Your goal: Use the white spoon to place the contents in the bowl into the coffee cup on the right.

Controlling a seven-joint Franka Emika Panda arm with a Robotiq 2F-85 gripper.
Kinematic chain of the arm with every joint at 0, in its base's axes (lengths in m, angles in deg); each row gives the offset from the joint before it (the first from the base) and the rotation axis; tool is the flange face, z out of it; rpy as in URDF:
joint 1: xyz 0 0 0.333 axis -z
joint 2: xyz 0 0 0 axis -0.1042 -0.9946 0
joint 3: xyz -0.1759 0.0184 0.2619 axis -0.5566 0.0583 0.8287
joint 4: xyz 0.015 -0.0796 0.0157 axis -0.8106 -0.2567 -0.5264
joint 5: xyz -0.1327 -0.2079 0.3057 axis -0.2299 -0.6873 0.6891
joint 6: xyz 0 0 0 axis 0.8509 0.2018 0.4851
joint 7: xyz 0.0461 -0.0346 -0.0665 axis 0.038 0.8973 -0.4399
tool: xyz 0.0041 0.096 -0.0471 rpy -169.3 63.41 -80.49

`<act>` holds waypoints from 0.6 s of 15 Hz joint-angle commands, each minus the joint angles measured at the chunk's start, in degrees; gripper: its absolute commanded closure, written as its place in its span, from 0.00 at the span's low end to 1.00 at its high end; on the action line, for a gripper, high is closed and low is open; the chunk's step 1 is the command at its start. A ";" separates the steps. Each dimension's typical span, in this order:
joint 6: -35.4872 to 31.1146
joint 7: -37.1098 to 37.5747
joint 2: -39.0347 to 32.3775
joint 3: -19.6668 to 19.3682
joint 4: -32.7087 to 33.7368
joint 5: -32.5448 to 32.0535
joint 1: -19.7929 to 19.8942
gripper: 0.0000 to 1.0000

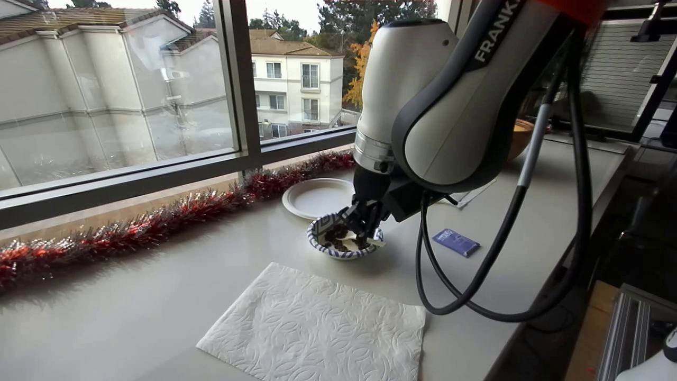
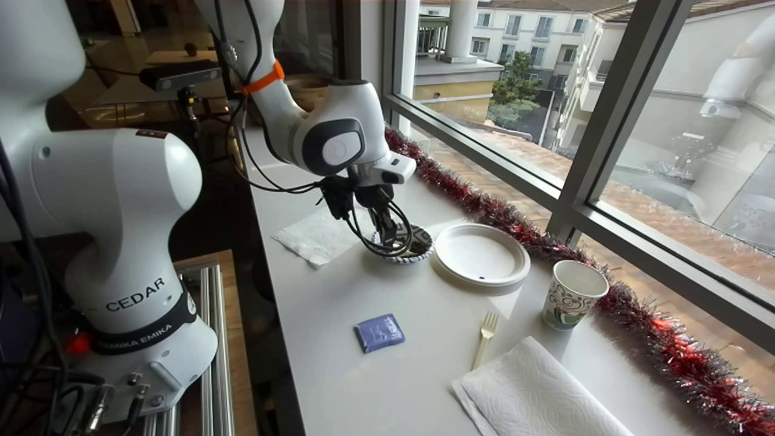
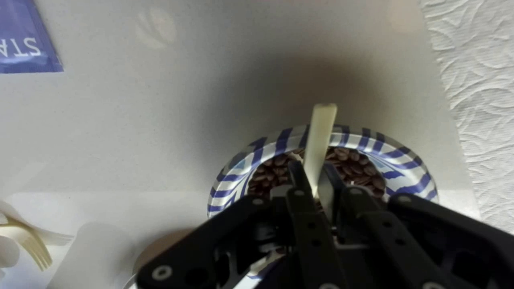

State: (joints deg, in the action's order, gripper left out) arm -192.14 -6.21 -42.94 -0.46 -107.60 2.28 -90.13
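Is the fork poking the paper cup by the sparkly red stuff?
Apart. In an exterior view, a stretch of table shows between the fork and the paper cup.

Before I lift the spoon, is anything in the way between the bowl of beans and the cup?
Only the white plate: it lies partly across the way from the bowl to the cup. It is low, so a raised spoon should probably clear it. Nothing taller shows in between. The fork lies off that line.
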 commanded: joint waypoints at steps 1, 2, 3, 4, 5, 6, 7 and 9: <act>-4.16 -1.10 -3.26 7.66 0.44 2.79 6.53 0.97; -5.14 -1.05 -3.59 9.71 0.57 3.04 8.35 0.97; -6.45 -0.97 -4.13 11.91 0.70 3.23 10.34 0.97; -7.33 -0.93 -4.39 14.03 0.75 3.33 12.19 0.97; -9.00 -0.70 -5.21 15.93 0.81 3.24 13.85 0.97; -10.24 -0.46 -5.56 17.52 0.75 2.97 15.23 0.97; -11.56 -0.30 -6.15 19.23 0.86 2.65 16.79 0.97; -14.38 0.17 -6.96 21.52 0.81 2.00 18.96 0.97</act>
State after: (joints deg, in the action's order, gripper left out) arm -202.33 -6.21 -47.09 16.80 -107.01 3.39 -74.68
